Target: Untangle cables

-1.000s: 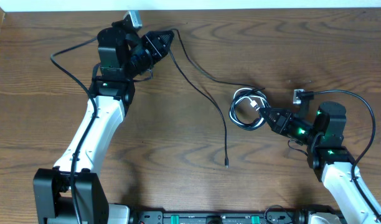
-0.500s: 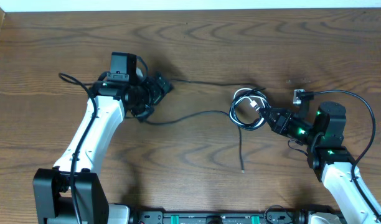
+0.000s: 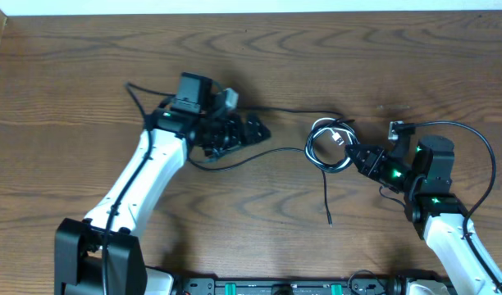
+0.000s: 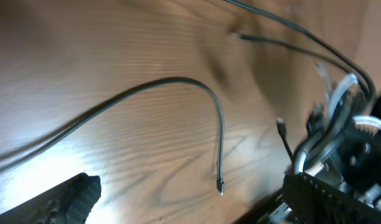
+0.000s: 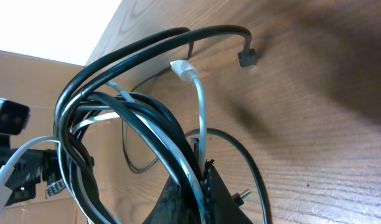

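Right gripper (image 3: 359, 156) — jaws clenched on the coiled cables (image 3: 325, 146). Left gripper (image 3: 253, 131) — jaws released, empty, just beside one black cable (image 3: 284, 150) lying on the tabletop (image 3: 70, 82).

The left arm (image 3: 132, 184) has white shell links, black joints and a black textured left gripper (image 3: 256, 131). The right arm (image 3: 433, 170) carries green lights (image 3: 392, 173) and a thick black wire (image 3: 489, 160) at three o'clock.

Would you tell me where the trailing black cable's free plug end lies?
Overhead, the plug end rests right of centre, below the coiled bundle in the right gripper.
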You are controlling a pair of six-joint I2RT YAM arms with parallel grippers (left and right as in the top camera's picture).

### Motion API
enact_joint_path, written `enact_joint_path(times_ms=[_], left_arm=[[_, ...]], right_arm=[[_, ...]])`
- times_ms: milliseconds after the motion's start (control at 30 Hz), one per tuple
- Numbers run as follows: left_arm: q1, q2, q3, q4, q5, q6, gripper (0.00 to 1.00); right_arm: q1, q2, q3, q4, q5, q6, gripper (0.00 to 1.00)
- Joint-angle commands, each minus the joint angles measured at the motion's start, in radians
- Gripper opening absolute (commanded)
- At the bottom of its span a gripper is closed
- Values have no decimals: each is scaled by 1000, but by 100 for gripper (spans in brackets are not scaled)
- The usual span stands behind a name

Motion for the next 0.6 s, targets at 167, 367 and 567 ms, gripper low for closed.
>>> enact_joint_path(times_ms=[167,367,567], left_arm=[[-138,0,7,185,-79,136,99],[-214,0,7,226,-104,136,88],[-268,0,7,245,-108,136,86]], right_arm=[[3,-5,5,-51,-114,191,1],[3,-5,5,-51,-164,236,1],[3,-5,5,-48,-207,261,1]])
